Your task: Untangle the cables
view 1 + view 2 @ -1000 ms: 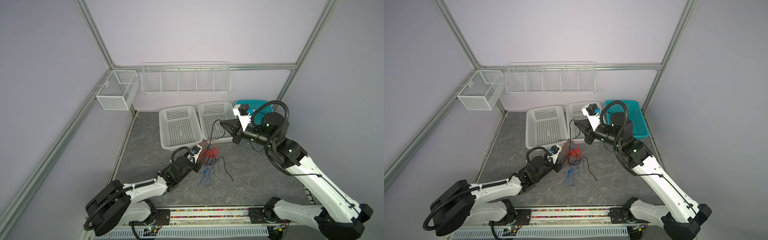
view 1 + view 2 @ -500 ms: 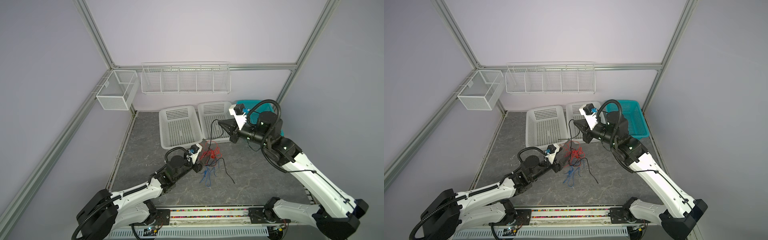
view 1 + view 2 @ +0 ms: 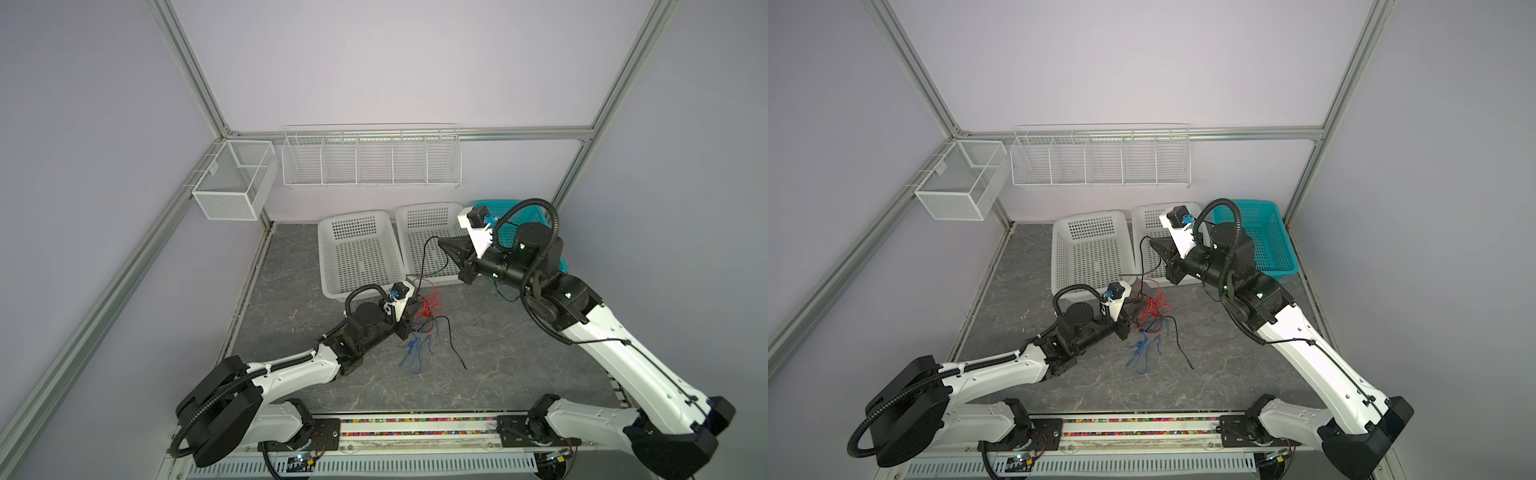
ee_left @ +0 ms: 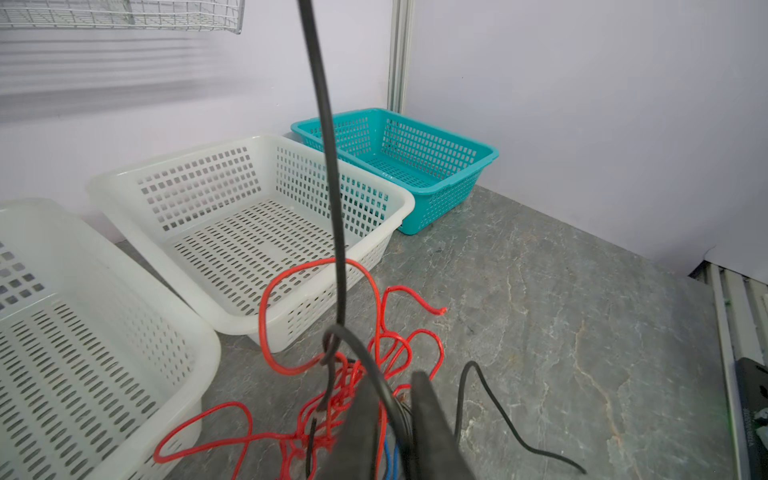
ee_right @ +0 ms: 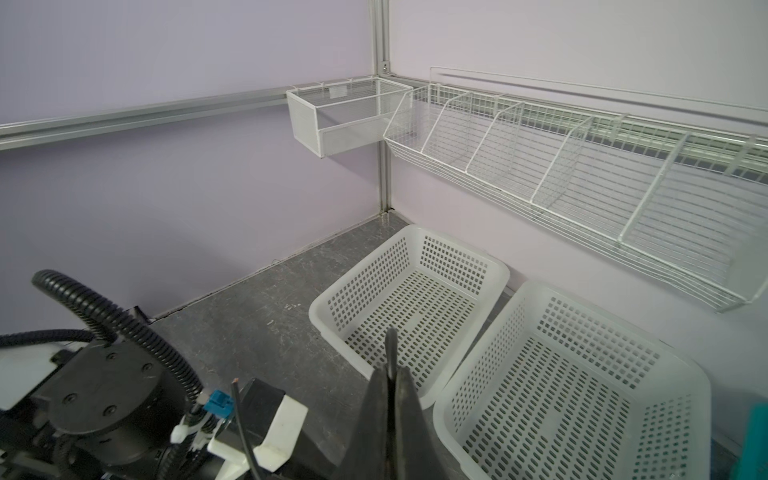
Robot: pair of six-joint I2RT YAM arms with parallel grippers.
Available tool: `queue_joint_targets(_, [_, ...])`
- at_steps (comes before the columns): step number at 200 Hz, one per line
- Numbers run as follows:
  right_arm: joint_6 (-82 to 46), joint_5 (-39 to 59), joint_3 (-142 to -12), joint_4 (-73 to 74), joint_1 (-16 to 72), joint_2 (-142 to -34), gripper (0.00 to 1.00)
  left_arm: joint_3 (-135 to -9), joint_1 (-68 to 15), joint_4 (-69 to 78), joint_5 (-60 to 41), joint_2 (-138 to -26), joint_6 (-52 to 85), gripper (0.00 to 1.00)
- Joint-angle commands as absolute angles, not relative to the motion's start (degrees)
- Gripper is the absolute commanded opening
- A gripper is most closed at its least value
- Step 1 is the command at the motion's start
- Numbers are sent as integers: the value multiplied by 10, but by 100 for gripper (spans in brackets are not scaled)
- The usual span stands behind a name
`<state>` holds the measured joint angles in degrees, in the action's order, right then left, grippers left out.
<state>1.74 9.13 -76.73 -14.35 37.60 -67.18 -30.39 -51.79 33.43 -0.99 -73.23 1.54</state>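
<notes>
Holdings, lilac-walled cell, grey marbled counter.

1. left white basket: perforated plastic, at the back of the counter. Its slotted floor shows bare.
2. middle white basket: same make, just beside item 1. Its floor shows bare in the left wrist view. In both top views the right gripper hangs over its front part.
3. teal basket: in the back right corner, just beside item 2. The right arm partly hides it in both top views. Its floor shows bare in the left wrist view.
4. wire rack: wall-mounted, five compartments, only wire showing in each.
5. mesh box: white, hung on the left rail near the corner, divided in two, mesh showing through.
6. cables: one tangled heap on the counter, just in front of items 1 and 2, outside every basket.
   - red cable: looped and knotted on the basket side.
   - blue cable: spread out on the side nearer the arm bases.
   - black cable: rises from the knot to the right gripper, and another length trails free across the counter.
7. left gripper: low at the heap, fingers closed on the black cable, with a strand passing between them.
8. right gripper: raised, fingers pinched on the black cable, a short stub showing past the tips.
</notes>
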Motion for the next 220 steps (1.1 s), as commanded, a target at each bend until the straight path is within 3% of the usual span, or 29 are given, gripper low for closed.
queue_joint_targets(1, [22, -18, -763, -136, 376, -659, 6, -306, -519, 323, 28, -721, 28, 0])
queue_joint_targets(34, [22, -158, -756, -148, 365, -654, 7, -277, -519, 281, 79, -675, 29, 0])
queue_joint_targets(68, [10, -237, -736, -159, 329, -635, 6, -254, -519, 211, 183, -613, 57, 0])
queue_joint_targets(104, [-20, -280, -698, -180, 270, -610, 6, -229, -518, 161, 238, -528, 49, 0])
queue_joint_targets(170, [-61, -366, -629, -245, 197, -604, 6, -242, -515, 89, 230, -441, 27, 0])
queue_joint_targets(220, [-106, -335, -574, -250, 122, -604, 6, -266, -511, 42, 235, -415, 17, 0])
